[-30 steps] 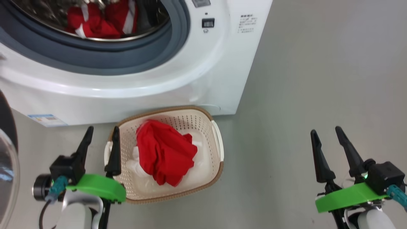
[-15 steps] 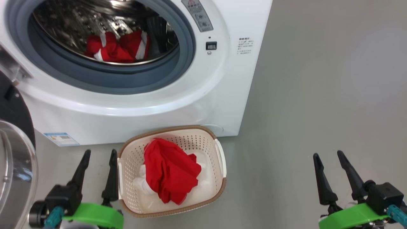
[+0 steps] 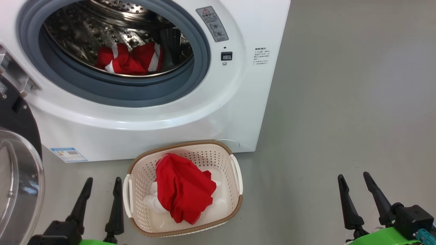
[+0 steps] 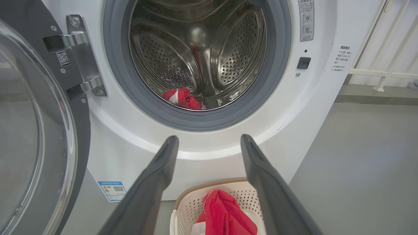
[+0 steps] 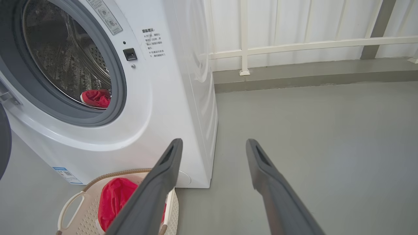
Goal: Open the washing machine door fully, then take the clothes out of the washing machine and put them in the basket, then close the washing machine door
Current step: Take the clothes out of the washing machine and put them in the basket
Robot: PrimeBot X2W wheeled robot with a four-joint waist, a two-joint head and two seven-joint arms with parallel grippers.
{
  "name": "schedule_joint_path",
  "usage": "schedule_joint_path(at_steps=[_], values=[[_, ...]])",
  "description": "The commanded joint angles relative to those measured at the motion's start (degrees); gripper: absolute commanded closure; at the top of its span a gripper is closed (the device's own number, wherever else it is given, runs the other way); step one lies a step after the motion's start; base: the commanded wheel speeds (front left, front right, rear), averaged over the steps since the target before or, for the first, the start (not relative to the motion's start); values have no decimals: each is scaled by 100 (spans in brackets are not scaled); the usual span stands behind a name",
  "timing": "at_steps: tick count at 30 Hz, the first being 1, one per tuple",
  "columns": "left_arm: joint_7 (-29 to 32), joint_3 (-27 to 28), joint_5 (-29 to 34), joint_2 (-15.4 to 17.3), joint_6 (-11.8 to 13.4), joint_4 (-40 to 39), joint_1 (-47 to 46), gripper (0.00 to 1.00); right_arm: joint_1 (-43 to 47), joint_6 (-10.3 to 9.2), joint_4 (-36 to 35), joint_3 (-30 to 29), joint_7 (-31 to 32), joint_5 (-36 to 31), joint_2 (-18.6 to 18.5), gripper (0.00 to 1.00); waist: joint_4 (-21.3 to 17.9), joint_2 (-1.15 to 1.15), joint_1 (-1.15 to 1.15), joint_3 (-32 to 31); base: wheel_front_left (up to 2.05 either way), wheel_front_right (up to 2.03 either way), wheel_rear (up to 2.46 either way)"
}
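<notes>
**Currently: door wide open, both grippers empty, red fabric in the drum and in the basket**

Right now the washing machine [image 3: 218, 112] takes up the upper left of my head view. The washing machine door [image 3: 17, 119] is swung open against the left edge of the frame, with its dark inner face above and the clear glass bowl below. On the left wrist camera I can see the steel hinge [image 4: 81, 58] holding it to the white front.

A red-and-white garment [image 3: 131, 61] lies bunched at the bottom of the perforated drum [image 4: 163, 55], behind the grey gasket [image 3: 112, 92].

The basket [image 3: 143, 177] stands on the grey floor [image 3: 323, 119] at bottom centre, just in front of the machine's lower edge. A crumpled red cloth [image 3: 182, 187] sits in it over something white.

The left gripper [image 3: 104, 179] is at the lower left of the frame, just beside the basket's left handle. Its fingers are spread apart with nothing between them, and I cannot tell whether the nearer one touches the handle. The right gripper [image 3: 353, 175] is at the lower right, well apart from the basket. Its fingers are also parted and empty over bare floor.

A blue label [image 3: 68, 154] marks the machine's lower left corner. On the right wrist camera, a white railing [image 5: 294, 44] runs across the top of the frame behind the machine.
</notes>
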Motion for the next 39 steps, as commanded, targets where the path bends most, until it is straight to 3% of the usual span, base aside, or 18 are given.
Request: schedule_joint_path(at_steps=[1,25,32,39], values=[[-30,164,-52,102,59,-206,-20,0,-53,42,-149,93,-37,-48,-71,0,-2,0,0,23,0,0,0],[-30,64,50,102,177,-188,-496,0,-315,42,-199,98,-37,31,-71,0,-16,0,0,435,0,0,0],[-30,-34,489,104,310,268,-1460,0,-642,42,-253,124,-37,82,-71,0,-91,0,0,974,0,0,0],[-30,-132,918,339,598,997,-2684,0,-992,42,-267,212,-37,174,-71,0,-370,0,0,1515,0,0,0]])
